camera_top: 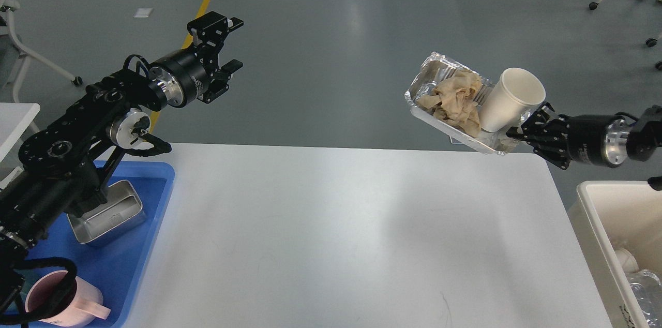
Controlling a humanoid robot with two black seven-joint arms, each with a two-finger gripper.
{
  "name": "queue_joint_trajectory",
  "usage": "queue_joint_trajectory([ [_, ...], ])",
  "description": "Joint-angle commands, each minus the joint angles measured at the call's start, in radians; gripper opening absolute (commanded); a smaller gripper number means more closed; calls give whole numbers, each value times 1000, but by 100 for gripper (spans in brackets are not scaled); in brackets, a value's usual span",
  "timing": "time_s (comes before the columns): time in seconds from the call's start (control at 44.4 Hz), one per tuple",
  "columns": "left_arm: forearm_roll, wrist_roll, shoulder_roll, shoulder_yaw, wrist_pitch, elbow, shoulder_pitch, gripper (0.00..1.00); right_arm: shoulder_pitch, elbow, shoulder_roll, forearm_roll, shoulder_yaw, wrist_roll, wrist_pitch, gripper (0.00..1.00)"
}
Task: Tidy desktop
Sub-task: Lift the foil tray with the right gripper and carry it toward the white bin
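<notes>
The white desktop fills the lower middle of the head view. My right gripper is shut on the near right rim of a foil tray and holds it tilted in the air beyond the desktop's far right corner. The tray carries a crumpled brown paper and a white paper cup. My left gripper is open and empty, raised high over the floor beyond the desktop's far left.
A blue plastic tray on the left holds a steel box and a pink mug. A white bin with plastic waste stands at the right edge. A small white table corner shows far left.
</notes>
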Motion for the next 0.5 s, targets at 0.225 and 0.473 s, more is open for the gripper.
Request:
queue_joint_trajectory([
  [0.225, -74, -14, -2, -68, 83, 4, 46, 90, -144, -12, -185, 166, 0, 22, -75, 0],
  [0.473, -132, -18, -4, -110, 92, 27, 65, 96, -255, -10, -293, 272, -5, 22, -85, 0],
])
